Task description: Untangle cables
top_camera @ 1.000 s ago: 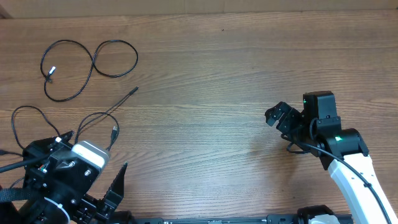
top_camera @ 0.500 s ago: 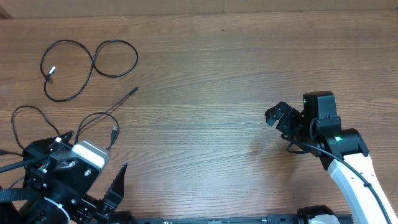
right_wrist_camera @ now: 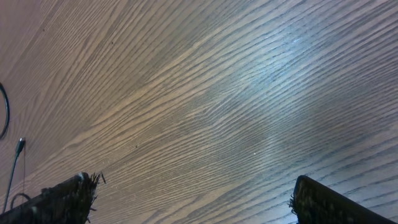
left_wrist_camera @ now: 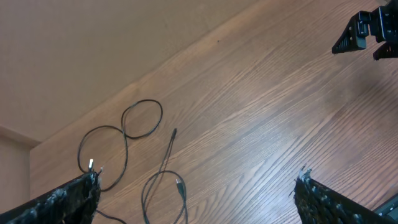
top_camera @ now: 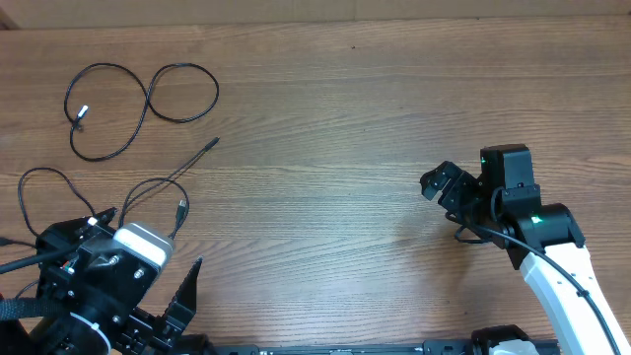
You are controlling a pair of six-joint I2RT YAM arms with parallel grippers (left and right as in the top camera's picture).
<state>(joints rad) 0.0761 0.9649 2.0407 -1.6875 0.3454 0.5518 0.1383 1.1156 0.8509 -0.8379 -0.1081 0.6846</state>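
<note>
Thin black cables lie on the wooden table at the left. One forms a loose figure-eight (top_camera: 148, 97) (left_wrist_camera: 126, 129) with a silver tip (top_camera: 81, 113). A second cable (top_camera: 163, 182) (left_wrist_camera: 163, 180) runs in loops from a straight end (top_camera: 213, 143) to a small plug (top_camera: 180, 208) (left_wrist_camera: 179, 185), partly hidden under my left arm. My left gripper (top_camera: 130, 260) (left_wrist_camera: 196, 205) hangs open above the looped cable, holding nothing. My right gripper (top_camera: 444, 187) (right_wrist_camera: 199, 202) stands open over bare wood far to the right, and only a cable end (right_wrist_camera: 17, 149) shows at that view's left edge.
The wooden table (top_camera: 325, 118) stretches between the arms. A pale wall or board (left_wrist_camera: 93, 43) borders its far edge. The right arm's white link (top_camera: 562, 281) runs to the bottom right corner.
</note>
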